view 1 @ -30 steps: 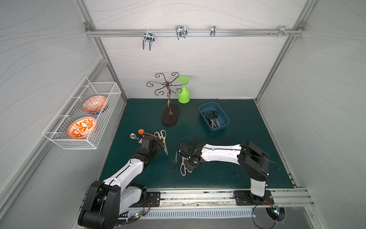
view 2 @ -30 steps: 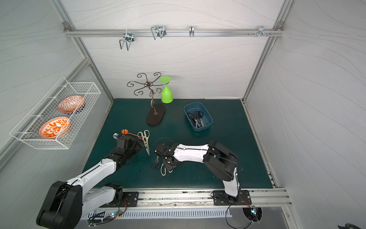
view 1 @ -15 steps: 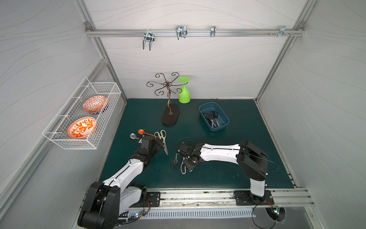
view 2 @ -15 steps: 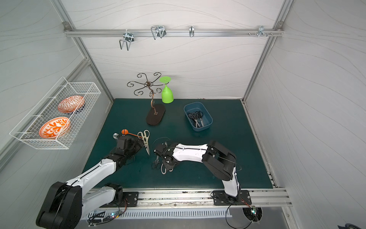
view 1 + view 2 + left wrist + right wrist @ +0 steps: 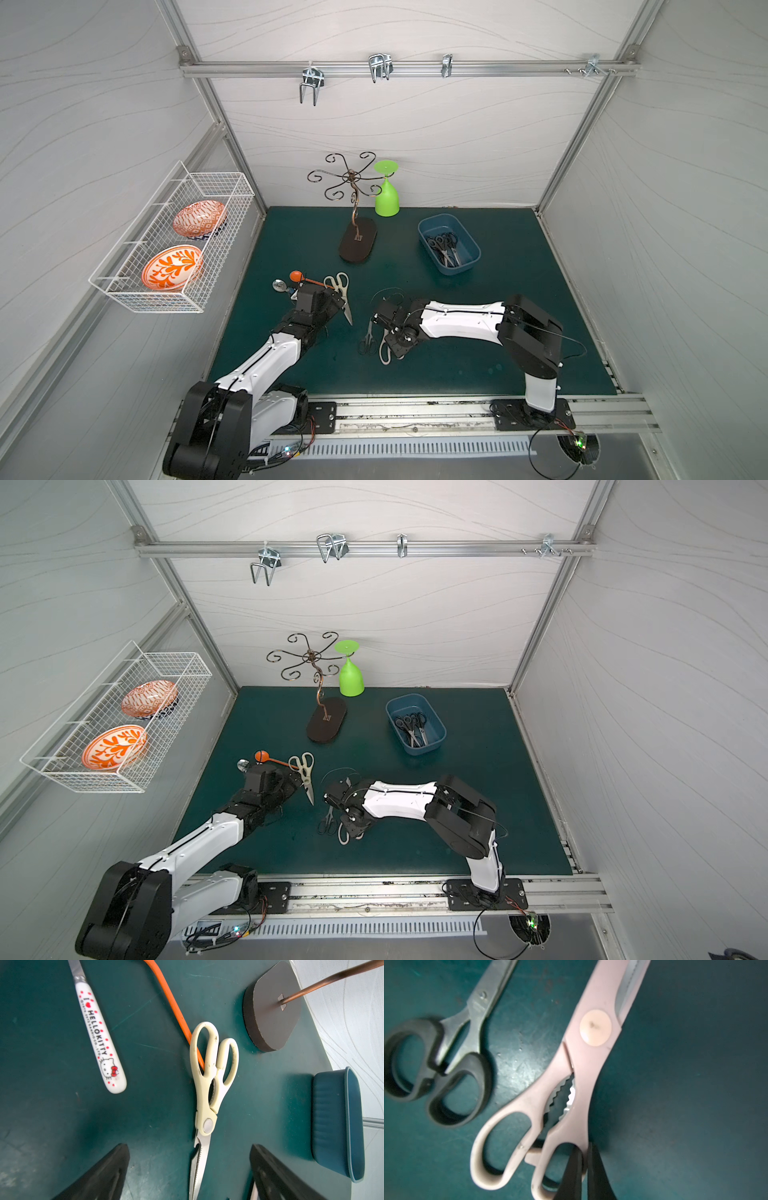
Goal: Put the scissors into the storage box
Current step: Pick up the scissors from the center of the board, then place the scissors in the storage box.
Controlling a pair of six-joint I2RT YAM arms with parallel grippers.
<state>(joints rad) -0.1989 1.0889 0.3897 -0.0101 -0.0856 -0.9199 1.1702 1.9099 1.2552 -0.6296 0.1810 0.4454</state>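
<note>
1. The floor is a dark teal mat (image 5: 498, 340), scuffed and scratched. White walls (image 5: 415, 137) with a wavy pattern close it in, set in an aluminium frame.
2. A rail (image 5: 519, 67) crosses the back wall and carries metal hooks (image 5: 380, 68). On the side wall a white wire basket (image 5: 224, 183) holds two orange-patterned bowls (image 5: 172, 268).
3. At the back of the mat rises a scroll-armed stand (image 5: 358, 246), with a green goblet (image 5: 386, 201) upside down just beside it.
4. The blue storage box (image 5: 457, 269) sits toward the back, well apart from both arms. Several black-handled pairs (image 5: 444, 245) lie inside it.
5. The right gripper (image 5: 585, 1153) is clamped tight on the rim of one handle loop of the pink-handled shears (image 5: 583, 1059). Whether they are clear of the mat cannot be told. Black-handled scissors (image 5: 450, 1059) lie on the mat just beside them.
6. The left gripper (image 5: 189, 1147) is spread wide and holds nothing. Its fingers (image 5: 104, 1172) stand on either side of the blade of the cream-handled shears (image 5: 207, 1084), which lie flat on the mat.
7. The handle of an orange spoon (image 5: 172, 1005) shows through one cream handle loop. A white-handled utensil (image 5: 99, 1039) lies near.
</note>
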